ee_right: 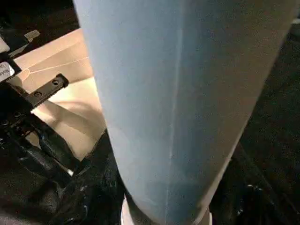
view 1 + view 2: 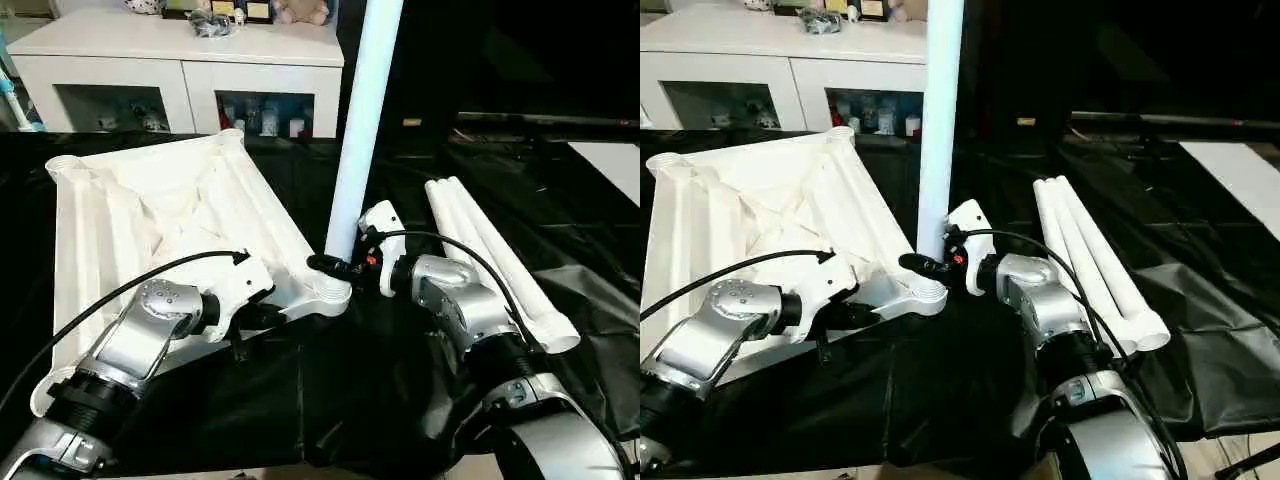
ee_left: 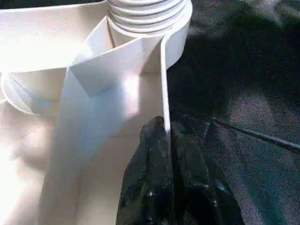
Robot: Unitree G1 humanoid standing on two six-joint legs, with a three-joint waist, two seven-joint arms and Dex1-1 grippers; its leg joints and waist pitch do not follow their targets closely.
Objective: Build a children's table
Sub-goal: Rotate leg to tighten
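The children's table top (image 2: 150, 210) lies upside down on black cloth, its X-ribbed underside facing up. One white tube leg (image 2: 360, 120) stands upright in the near right corner socket (image 2: 325, 292). My right gripper (image 2: 335, 265) is shut around the base of this leg (image 1: 178, 93), just above the socket. My left gripper (image 2: 258, 317) is shut on the thin rim wall (image 3: 164, 84) of the top, close to the same corner. In the left wrist view its black fingers (image 3: 150, 164) pinch that wall, with the leg's threaded end (image 3: 147, 11) seated in the socket beyond.
Three more white tube legs (image 2: 500, 260) lie side by side on the black cloth (image 2: 330, 390) to the right. A white cabinet (image 2: 180, 60) with glass doors stands behind the table top. A pale board (image 2: 610, 160) shows at the far right.
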